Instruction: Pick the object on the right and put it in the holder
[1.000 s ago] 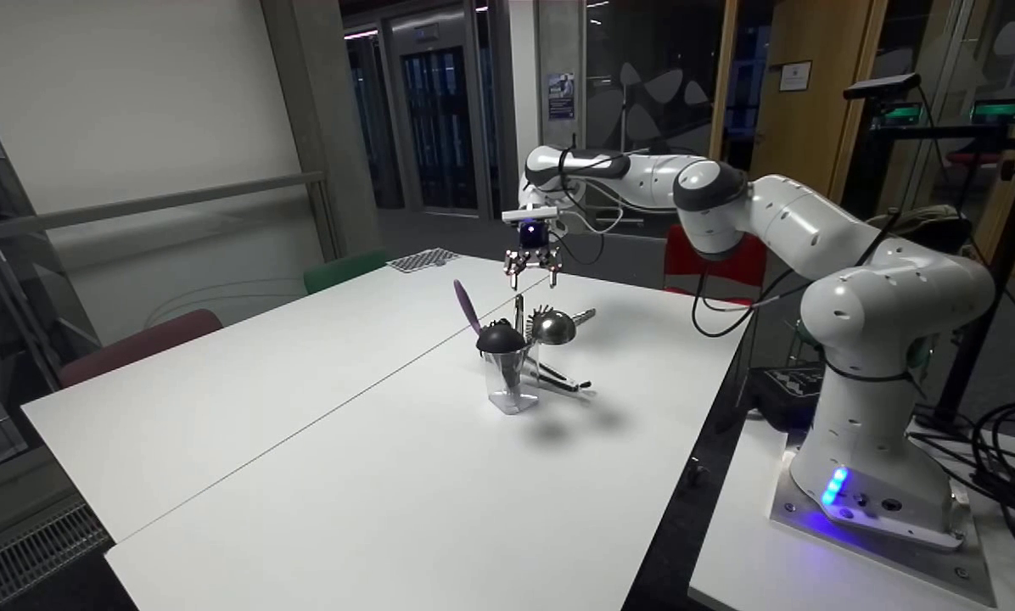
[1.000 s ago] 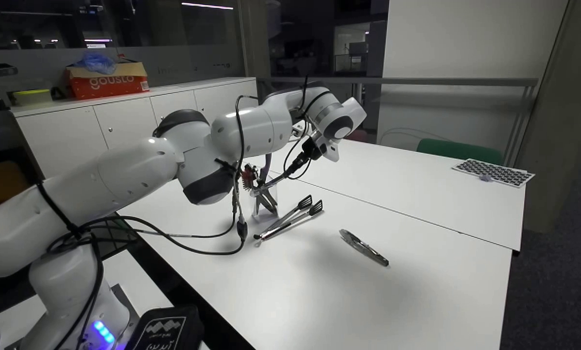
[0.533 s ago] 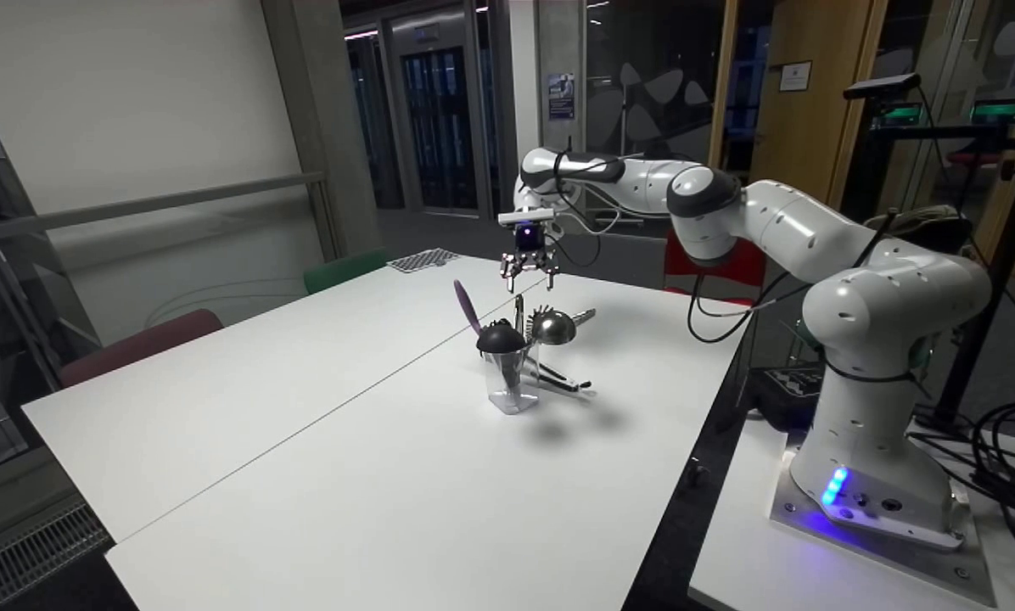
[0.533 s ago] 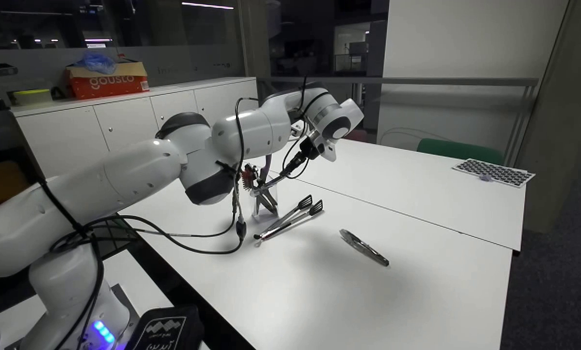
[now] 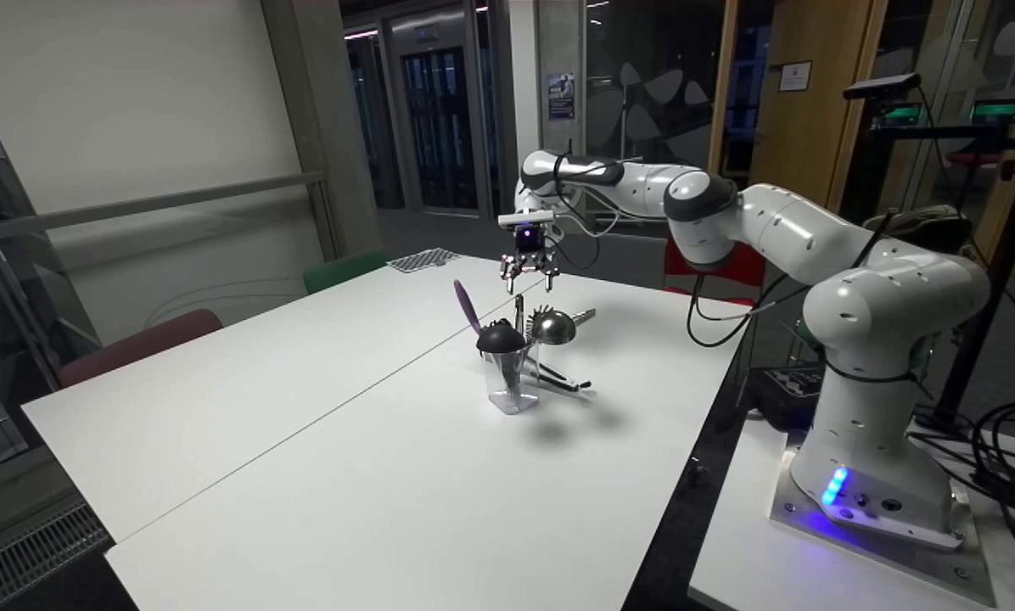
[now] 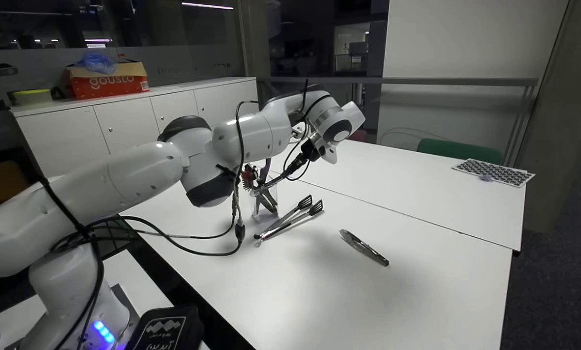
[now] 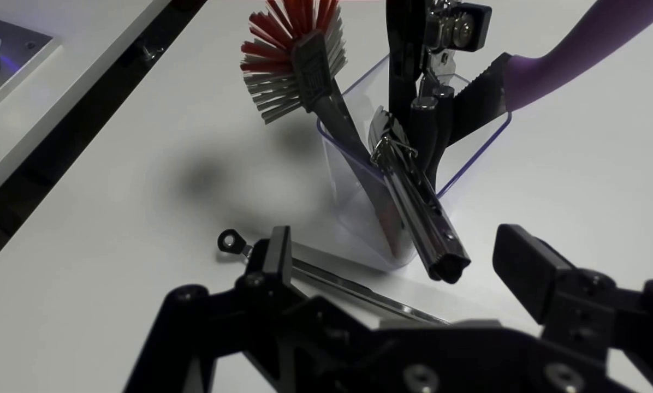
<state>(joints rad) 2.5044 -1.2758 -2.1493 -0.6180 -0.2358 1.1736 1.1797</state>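
Claw [image 5: 529,286] spread wide above the white table [image 5: 346,492], green chair [image 5: 344,271] at its edge

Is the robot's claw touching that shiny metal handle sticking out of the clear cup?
Apart: the wrist view shows open gaps between the metal handle and both gripper fingers.

The gripper [image 7: 395,254] is black, the clear holder [image 7: 354,213] violet-blue at its rim, the brush [image 7: 311,65] bristled red and grey, one handle [image 7: 583,53] purple. In an exterior view the object [image 6: 366,249] is dark grey, the table [image 6: 417,301] white, the far-right sheet [image 6: 493,173] patterned black and white, the chair [image 6: 460,150] beyond green.
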